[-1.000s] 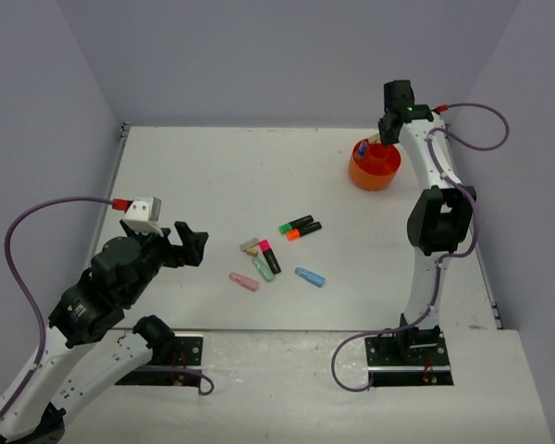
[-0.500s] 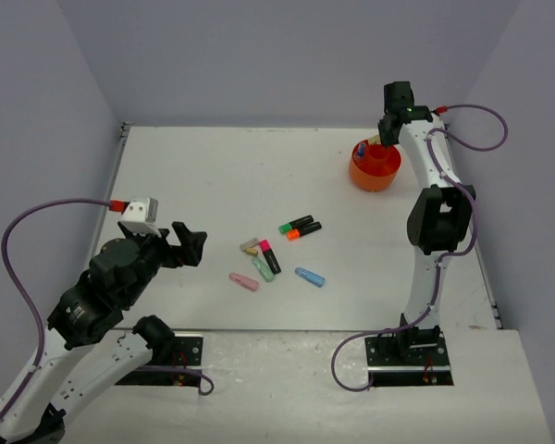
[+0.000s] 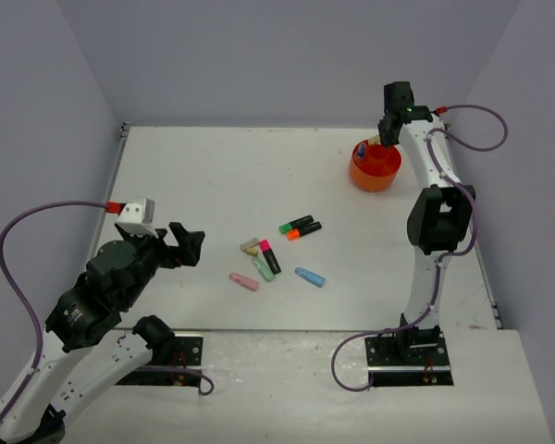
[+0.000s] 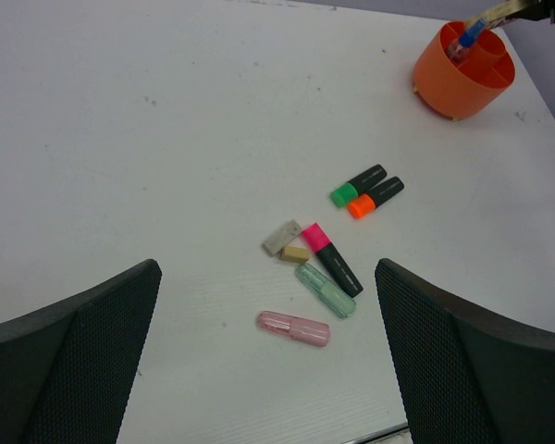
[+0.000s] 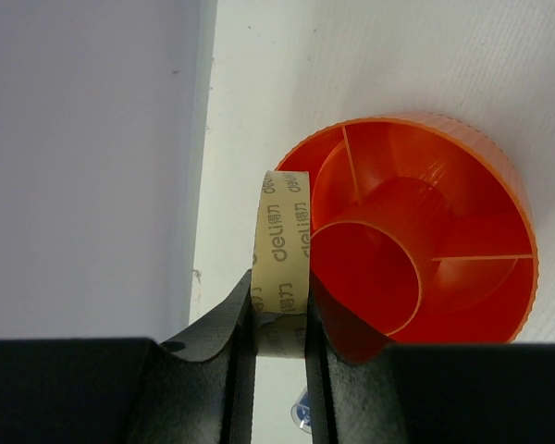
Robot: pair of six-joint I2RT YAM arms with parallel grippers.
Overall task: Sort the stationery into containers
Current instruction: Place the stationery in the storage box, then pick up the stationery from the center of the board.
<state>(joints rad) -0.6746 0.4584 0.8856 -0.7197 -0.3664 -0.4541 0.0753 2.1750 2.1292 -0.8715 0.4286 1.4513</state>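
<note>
Very little has changed in the last second. Your right gripper [image 5: 279, 298] has not moved. Its jaws stay clamped on the roll of tan tape [image 5: 283, 268], which is held on edge at the rim of the orange tub [image 3: 370, 176] in the far right corner of the surface [image 3: 213, 176]. In the wrist view the roll sits over the outer ring of compartments, just beside the round centre cup. You cannot tell whether it touches the plastic. A blue-tipped item [image 4: 466, 37] already stands in the tub.

Your left gripper [image 3: 189, 242] has only eased a little back towards its base. Its jaws are wide apart, holding nothing, well clear of the pile.

So the tape is probably at the drop point but not yet let go, and that step is still open.

The rest is still loose mid-surface:
- The green-capped highlighter [image 3: 296, 224] and orange-capped highlighter [image 3: 304, 230] lie side by side.
- The pink-capped highlighter [image 3: 269, 255] lies beside the green eraser [image 3: 263, 268].
- The pink eraser [image 3: 243, 281] and blue eraser [image 3: 309, 277] lie apart.
- Two small grey and tan pieces [image 3: 250, 245] lie near the pink cap.
</note>
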